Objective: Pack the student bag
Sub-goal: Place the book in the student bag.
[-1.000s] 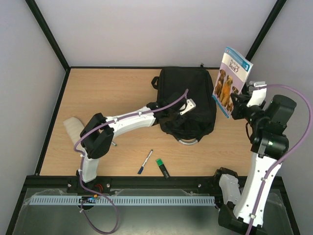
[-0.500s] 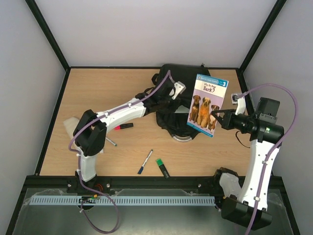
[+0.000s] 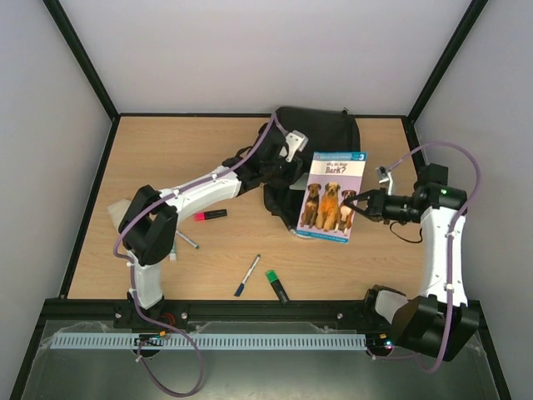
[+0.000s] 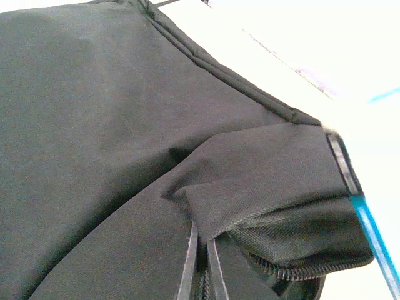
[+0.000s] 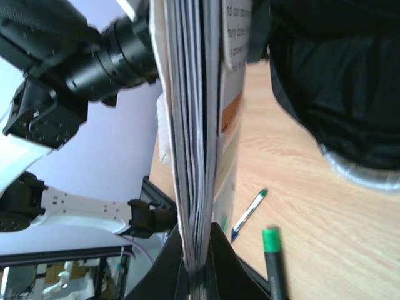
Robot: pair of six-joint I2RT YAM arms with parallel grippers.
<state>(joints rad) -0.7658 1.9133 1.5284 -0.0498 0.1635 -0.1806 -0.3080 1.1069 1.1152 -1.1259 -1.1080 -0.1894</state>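
Observation:
The student bag (image 3: 329, 132) is a black backpack lying at the far middle of the table. My left gripper (image 3: 281, 169) is on its left side. In the left wrist view the gripper (image 4: 200, 269) is shut on a fold of the bag's fabric (image 4: 94, 125) beside an open zipper. My right gripper (image 3: 354, 204) is shut on the lower right edge of a dog picture book (image 3: 331, 196) and holds it tilted over the bag's front half. The right wrist view shows the book (image 5: 194, 125) edge-on, clamped at the gripper (image 5: 200, 275), with the bag (image 5: 337, 81) on the right.
A pink marker (image 3: 210, 215), a silver pen (image 3: 185, 240), a blue pen (image 3: 247, 275) and a green marker (image 3: 277, 286) lie on the near table. A pale object (image 3: 119, 215) lies at the left edge behind my left arm.
My right gripper has swung the book from the far right down and left, over the bag's front. My left gripper has moved farther back along the bag, pulling its fabric.

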